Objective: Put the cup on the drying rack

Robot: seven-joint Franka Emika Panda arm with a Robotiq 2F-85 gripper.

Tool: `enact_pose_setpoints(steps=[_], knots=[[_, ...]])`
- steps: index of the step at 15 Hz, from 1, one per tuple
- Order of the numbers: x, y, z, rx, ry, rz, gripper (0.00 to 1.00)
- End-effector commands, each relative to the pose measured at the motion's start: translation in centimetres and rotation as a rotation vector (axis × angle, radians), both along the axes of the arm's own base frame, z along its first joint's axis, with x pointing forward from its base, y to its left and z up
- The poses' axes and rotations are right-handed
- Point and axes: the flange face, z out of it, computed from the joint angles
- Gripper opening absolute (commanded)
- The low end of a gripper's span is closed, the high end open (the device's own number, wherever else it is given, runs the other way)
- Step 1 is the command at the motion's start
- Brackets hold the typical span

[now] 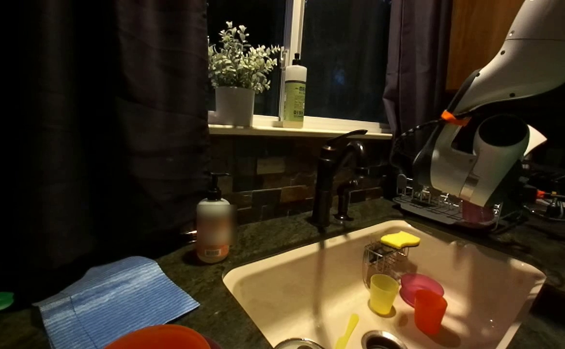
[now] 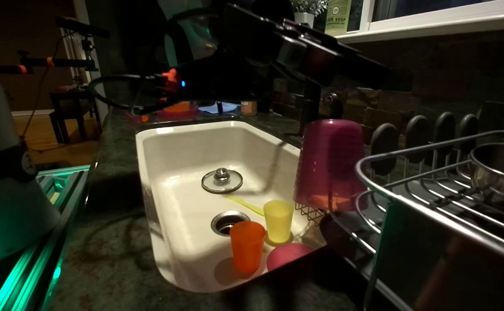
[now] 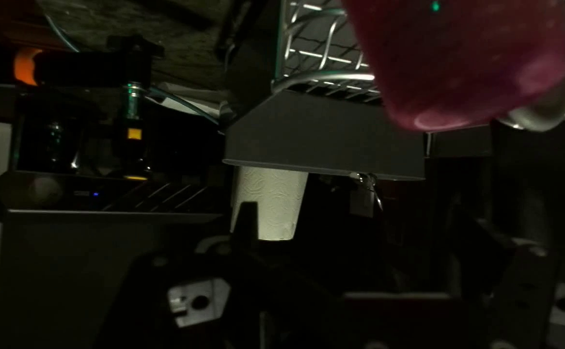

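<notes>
Wrist view tells me most about the gripper (image 3: 360,215): its jaws stand wide apart with nothing between them, so I am holding nothing. Beyond the fingertips, against the wires, shows the small, handleless magenta plastic tumbler (image 3: 466,63) that I have to put away.

Both exterior views place it at the low metal wire drying rack (image 1: 428,214) with upright prongs. In an exterior view the tumbler (image 2: 332,166) stands upside down, mouth lowermost, at one end of the rack, with wires crossing in front of its lower edge. I judge the placing itself to be done. Whether its rim sits flat I can't see, and the pale robot arm (image 1: 529,63) hides part of it in an exterior view.

What I reckon is left: draw the gripper clear without brushing the tumbler, since light plastic could tip easily, then check that it stands by itself. I'd leave the translucent yellow plastic cup (image 1: 383,294) and the orange-red plastic cup (image 1: 430,311) alone; both stand in the white sink (image 1: 277,281), outside this job as I read it.
</notes>
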Motion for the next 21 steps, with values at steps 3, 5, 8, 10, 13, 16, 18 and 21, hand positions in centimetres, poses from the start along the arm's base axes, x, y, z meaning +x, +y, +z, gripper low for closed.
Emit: enact_pose_setpoints(steps=[3, 5, 8, 10, 13, 16, 18, 21], knots=[[-1.7, -0.3, 4.3, 0.092, 0.097, -0.072, 1.0], [-1.7, -0.3, 5.1, 0.124, 0.16, -0.039, 1.0], [-1.7, -0.5, 6.1, 0.17, 0.247, 0.052, 1.0], [-1.6, -0.7, 6.1, 0.215, 0.304, 0.126, 1.0], [-1.8, -1.0, 6.3, 0.254, 0.386, 0.205, 1.0], [-2.2, -1.2, 6.3, 0.313, 0.443, 0.271, 1.0], [-2.4, -1.0, 6.2, 0.358, 0.466, 0.298, 1.0], [-2.6, -0.8, 7.1, 0.43, 0.466, 0.286, 1.0]])
